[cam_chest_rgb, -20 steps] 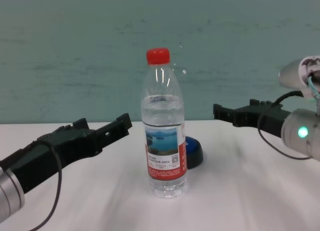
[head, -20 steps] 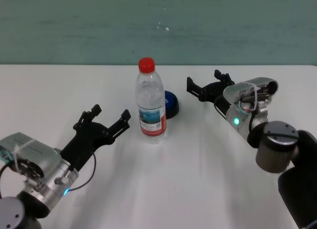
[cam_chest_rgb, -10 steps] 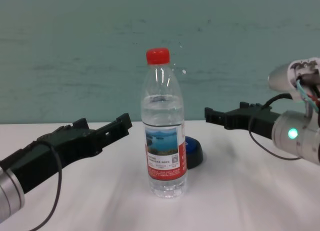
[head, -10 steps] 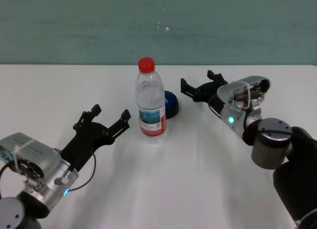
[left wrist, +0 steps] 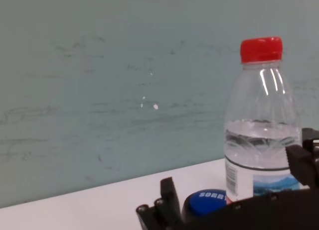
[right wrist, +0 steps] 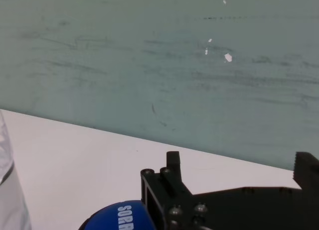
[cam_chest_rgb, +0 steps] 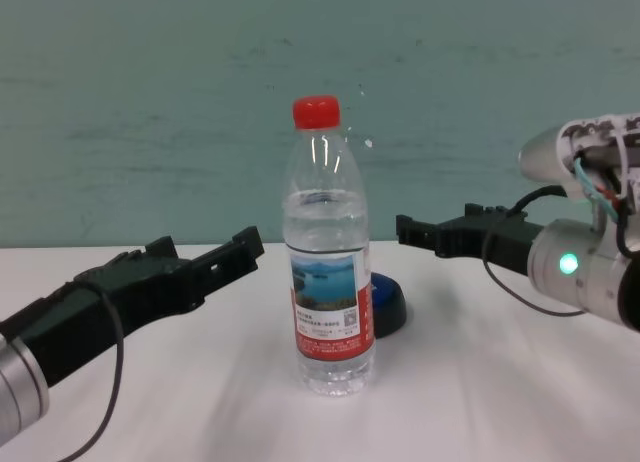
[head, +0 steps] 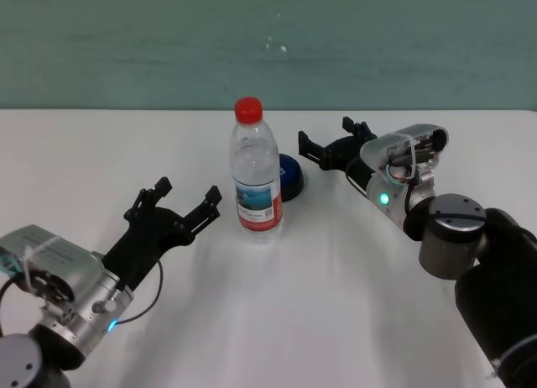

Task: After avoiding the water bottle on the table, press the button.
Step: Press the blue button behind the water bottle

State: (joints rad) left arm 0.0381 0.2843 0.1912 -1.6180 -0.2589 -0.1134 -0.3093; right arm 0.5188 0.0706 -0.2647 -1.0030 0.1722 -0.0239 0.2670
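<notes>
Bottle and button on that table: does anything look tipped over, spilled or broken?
Nothing stands out. The bottle stands upright, capped, on a dry table. The button sits intact just behind it. The right gripper hovers open beside the button; the left gripper is open on the bottle's other side.

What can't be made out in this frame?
- Button: in head and chest views its left part is hidden behind the water bottle; both wrist views cut off its base.
- Right tool: whether it is above the button yet.
- Left tool: right wrist view misses it.
</notes>
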